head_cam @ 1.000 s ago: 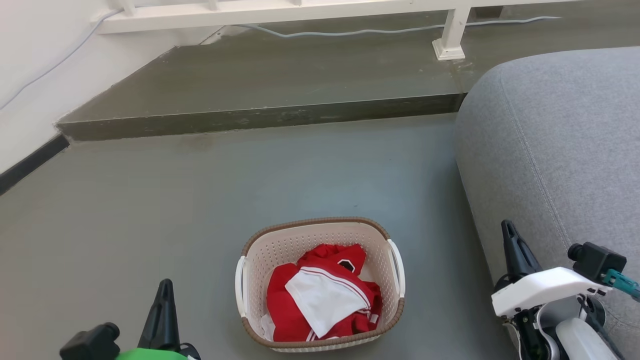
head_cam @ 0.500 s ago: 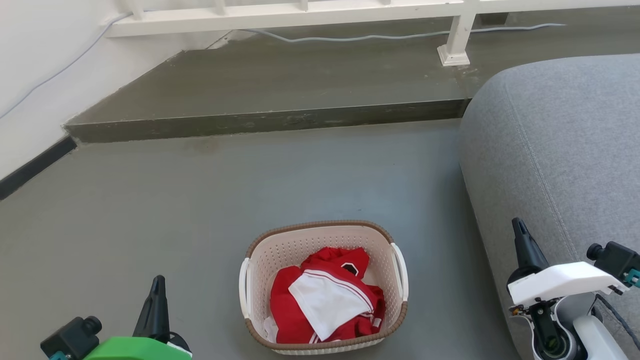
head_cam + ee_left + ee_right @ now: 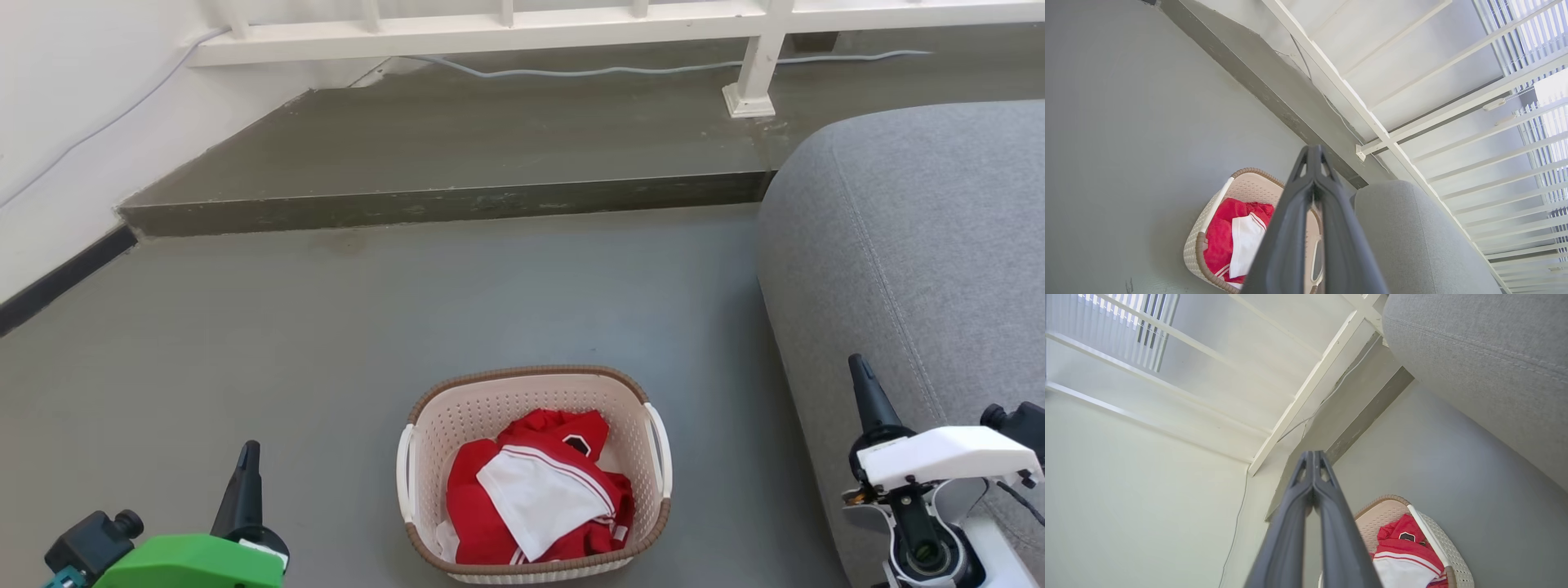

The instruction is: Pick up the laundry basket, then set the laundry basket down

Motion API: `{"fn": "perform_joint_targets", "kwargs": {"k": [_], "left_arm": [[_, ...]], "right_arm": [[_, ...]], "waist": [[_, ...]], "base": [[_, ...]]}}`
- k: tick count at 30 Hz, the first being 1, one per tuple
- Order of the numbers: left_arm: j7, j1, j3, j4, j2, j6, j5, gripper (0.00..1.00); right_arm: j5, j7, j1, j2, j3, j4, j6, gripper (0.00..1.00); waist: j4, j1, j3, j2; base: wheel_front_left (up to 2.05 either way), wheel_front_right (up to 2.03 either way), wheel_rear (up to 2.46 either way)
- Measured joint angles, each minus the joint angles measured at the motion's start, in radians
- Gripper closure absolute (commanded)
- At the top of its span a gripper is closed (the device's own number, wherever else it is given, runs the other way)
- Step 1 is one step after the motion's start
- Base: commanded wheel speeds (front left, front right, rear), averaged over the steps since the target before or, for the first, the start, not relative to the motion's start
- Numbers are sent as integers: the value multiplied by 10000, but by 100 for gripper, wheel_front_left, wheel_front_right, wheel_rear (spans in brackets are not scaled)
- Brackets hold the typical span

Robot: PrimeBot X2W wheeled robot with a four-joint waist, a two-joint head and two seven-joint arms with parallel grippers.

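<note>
Left gripper point(image 3: 247, 461) low at the left, 2 fingers pressed together, nothing held. Right gripper point(image 3: 859, 376) likewise closed and empty, just beside the grey sofa point(image 3: 914, 245). Between them, apart from both, the laundry basket point(image 3: 482, 408) on the floor point(image 3: 326, 343), red and white clothes point(image 3: 531, 498) inside. Open floor ahead, up to a raised step point(image 3: 441, 200) under a white railing point(image 3: 490, 24). In the wrist views: fingertips meeting, blinds point(image 3: 1515, 24) behind the railing.

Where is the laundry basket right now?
In the head view, the laundry basket sits on the grey floor at bottom centre, between the left gripper and right gripper, with the sofa to its right.
</note>
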Motion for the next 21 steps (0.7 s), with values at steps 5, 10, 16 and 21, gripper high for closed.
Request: {"fn": "perform_joint_targets", "kwargs": {"k": [5,10,16,21], "left_arm": [[150,-133,61,209,75,-155,-763,100],[263,-310,192,435,115,-259,-1501,100],[420,-485,301,639,132,-431,-2362,100],[495,-648,366,853,151,-566,-3072,100]], "right_arm": [[690,153,-60,15,-174,40,136,100],[1369,288,-169,38,-360,86,276,100],[2167,477,-199,54,-550,144,380,100],[2847,593,-210,75,-748,197,516,100]], "waist": [[47,0,-46,0],[93,0,-93,0],[149,0,-149,0],[195,0,-195,0]], "base": [[0,0,0],[0,0,0],[0,0,0],[0,0,0]]}}
